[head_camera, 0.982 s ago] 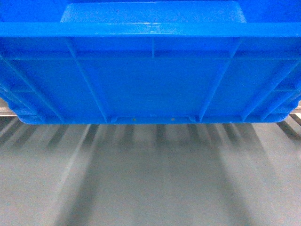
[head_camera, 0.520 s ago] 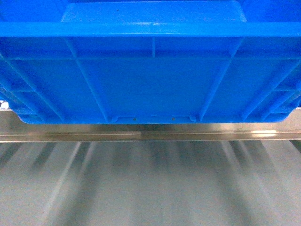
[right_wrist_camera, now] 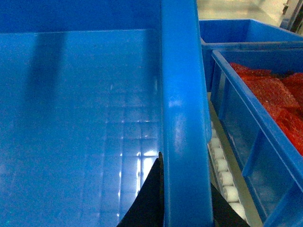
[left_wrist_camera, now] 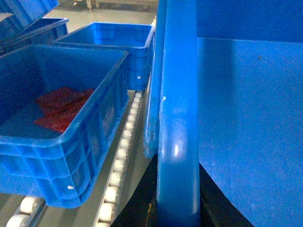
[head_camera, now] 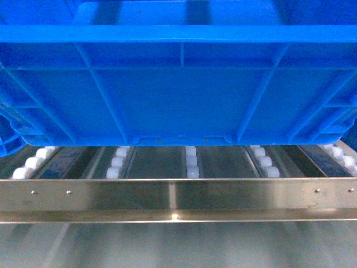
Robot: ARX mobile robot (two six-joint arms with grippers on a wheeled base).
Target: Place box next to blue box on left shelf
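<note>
I see the box (head_camera: 178,84) filling the upper frame above the left shelf (head_camera: 178,198) – neither gripper, left or right, is in view.

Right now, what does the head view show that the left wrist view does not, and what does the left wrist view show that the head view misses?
Head only: the box's ribbed front wall above the shelf's steel front rail.
Left wrist only: a neighbouring blue crate holding red items, with another crate behind it.
Both: the carried box and the white rollers.
</note>
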